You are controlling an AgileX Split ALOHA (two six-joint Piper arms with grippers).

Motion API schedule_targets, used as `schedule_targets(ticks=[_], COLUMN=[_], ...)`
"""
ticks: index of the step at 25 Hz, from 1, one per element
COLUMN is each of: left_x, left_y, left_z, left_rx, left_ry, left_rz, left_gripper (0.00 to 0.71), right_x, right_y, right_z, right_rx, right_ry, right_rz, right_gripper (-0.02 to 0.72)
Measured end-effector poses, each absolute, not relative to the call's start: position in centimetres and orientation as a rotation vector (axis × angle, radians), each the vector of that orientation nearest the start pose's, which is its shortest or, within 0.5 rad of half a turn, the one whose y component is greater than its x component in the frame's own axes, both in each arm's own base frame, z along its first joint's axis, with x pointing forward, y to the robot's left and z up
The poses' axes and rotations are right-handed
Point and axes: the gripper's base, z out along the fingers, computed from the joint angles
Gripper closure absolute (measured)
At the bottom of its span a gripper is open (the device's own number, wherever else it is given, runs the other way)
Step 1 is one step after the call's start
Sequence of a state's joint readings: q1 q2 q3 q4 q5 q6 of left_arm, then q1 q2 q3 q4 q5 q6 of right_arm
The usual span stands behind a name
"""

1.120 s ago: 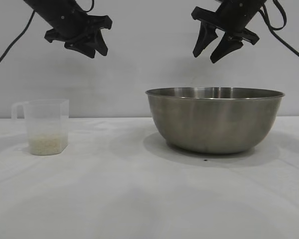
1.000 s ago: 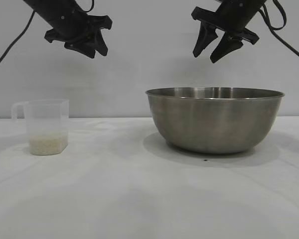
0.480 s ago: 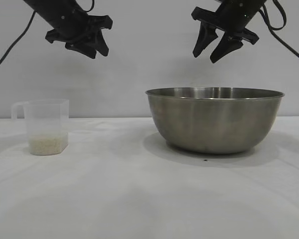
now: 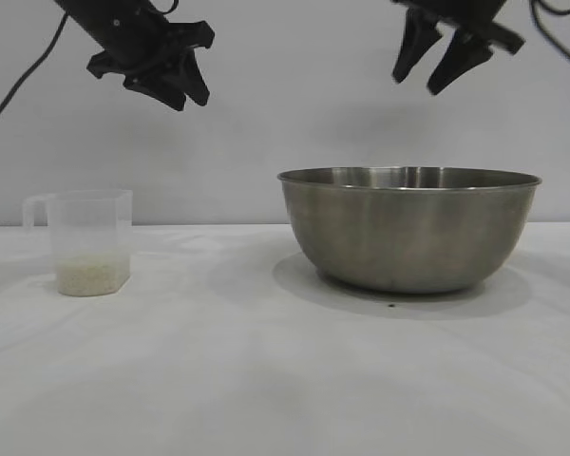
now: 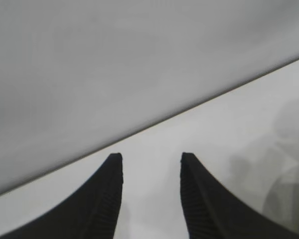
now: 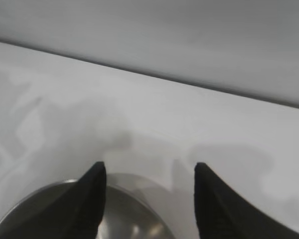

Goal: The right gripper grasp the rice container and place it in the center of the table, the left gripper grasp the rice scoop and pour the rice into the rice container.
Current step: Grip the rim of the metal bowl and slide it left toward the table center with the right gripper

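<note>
The rice container [image 4: 408, 228], a large steel bowl, stands on the white table [image 4: 266, 380] right of centre. Its rim also shows in the right wrist view [image 6: 50, 209]. The rice scoop [image 4: 87, 241], a translucent cup with a handle, stands at the left with rice [image 4: 92, 276] in its bottom. My right gripper [image 4: 420, 84] hangs open and empty high above the bowl; it also shows in its wrist view [image 6: 150, 167]. My left gripper [image 4: 185, 95] hangs open and empty high above, to the right of the scoop; it also shows in its wrist view [image 5: 151, 157].
A plain grey wall [image 4: 285, 114] stands behind the table. A small dark speck [image 4: 391, 305] lies in front of the bowl.
My right gripper has risen and shifted to the right above the bowl. The left gripper, the scoop and the bowl have stayed where they were.
</note>
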State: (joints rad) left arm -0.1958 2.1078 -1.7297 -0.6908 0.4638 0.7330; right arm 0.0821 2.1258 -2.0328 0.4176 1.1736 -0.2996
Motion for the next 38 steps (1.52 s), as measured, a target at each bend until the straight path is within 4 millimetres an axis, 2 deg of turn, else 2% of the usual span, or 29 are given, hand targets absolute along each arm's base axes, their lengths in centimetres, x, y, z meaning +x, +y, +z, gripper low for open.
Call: schedule_targets(ticks=[5, 14, 18, 26, 29, 34, 36, 38], left_x=[47.9, 47.8, 47.8, 47.9, 47.9, 48.0, 48.0, 48.0], left_y=[-12.1, -12.1, -12.1, -12.1, -12.1, -12.1, -12.0, -12.0], left_z=[24.2, 24.3, 24.3, 24.3, 24.3, 24.4, 24.4, 24.4], left_rx=[0.476, 0.474, 0.474, 0.469, 0.467, 0.462, 0.461, 0.461], left_ry=[2.172, 2.171, 2.171, 2.166, 2.163, 2.158, 2.156, 2.156], left_rz=[-0.378, -0.379, -0.379, -0.375, -0.372, -0.367, -0.366, -0.366], left_gripper=[0.480, 0.480, 0.480, 0.480, 0.480, 0.480, 0.480, 0.480], right_x=[45.4, 43.3, 42.9, 43.4, 43.6, 43.8, 43.8, 43.7], right_y=[6.5, 6.0, 6.1, 7.1, 7.1, 7.2, 7.6, 8.4], right_z=[26.9, 21.5, 20.6, 17.9, 17.5, 17.3, 17.3, 17.3], right_rx=[-0.327, -0.298, -0.297, -0.305, -0.302, -0.289, -0.299, -0.324], right_ry=[2.788, 3.003, 3.034, 3.069, 3.069, 3.052, 3.046, 3.037], right_rz=[0.432, 0.395, 0.400, 0.425, 0.426, 0.436, 0.437, 0.436], right_gripper=[0.339, 0.339, 0.339, 0.339, 0.339, 0.633, 0.703, 0.703])
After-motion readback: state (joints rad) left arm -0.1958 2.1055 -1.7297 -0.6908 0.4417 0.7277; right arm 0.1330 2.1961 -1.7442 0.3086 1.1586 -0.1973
